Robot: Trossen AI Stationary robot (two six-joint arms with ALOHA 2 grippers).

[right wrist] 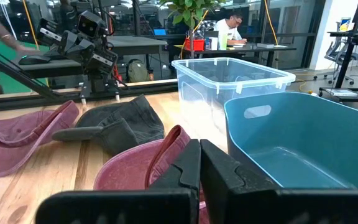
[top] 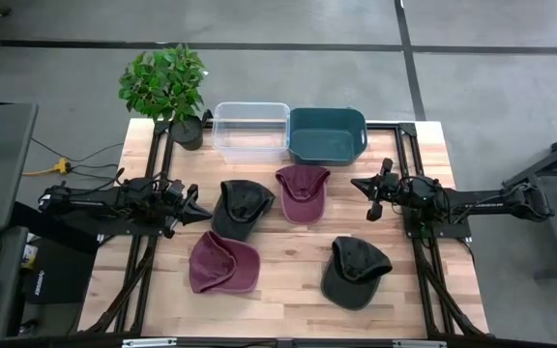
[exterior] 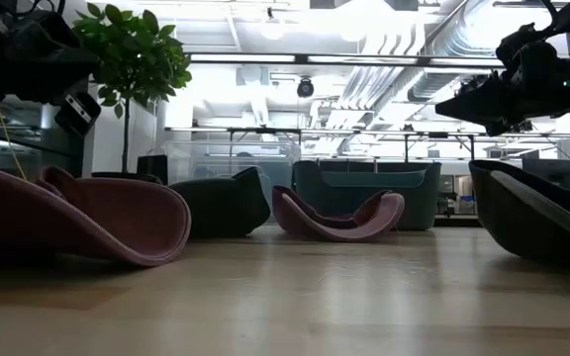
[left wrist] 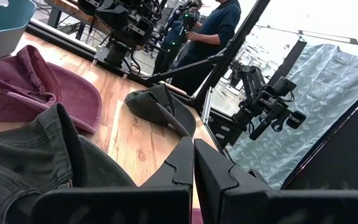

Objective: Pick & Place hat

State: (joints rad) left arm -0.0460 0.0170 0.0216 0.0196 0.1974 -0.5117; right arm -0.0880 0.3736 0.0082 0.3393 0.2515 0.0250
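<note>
From above, four caps lie mid-frame on the counter (top: 288,290): a dark cap (top: 241,207) beside a maroon cap (top: 303,192), another maroon cap (top: 223,263) lower left, another dark cap (top: 356,272) lower right, brims pointing variously. At counter level, all rest crown-down, brims curling up. In the wrist views, the left gripper (left wrist: 193,163) and right gripper (right wrist: 199,163) have jaws pressed together, empty.

Legible text: none. No brand, label, number or sign can be read on the caps, the bins, the desk (top: 288,280) or the arms; a small white mark on the dark unit (top: 42,282) left of the desk is too small to read.
</note>
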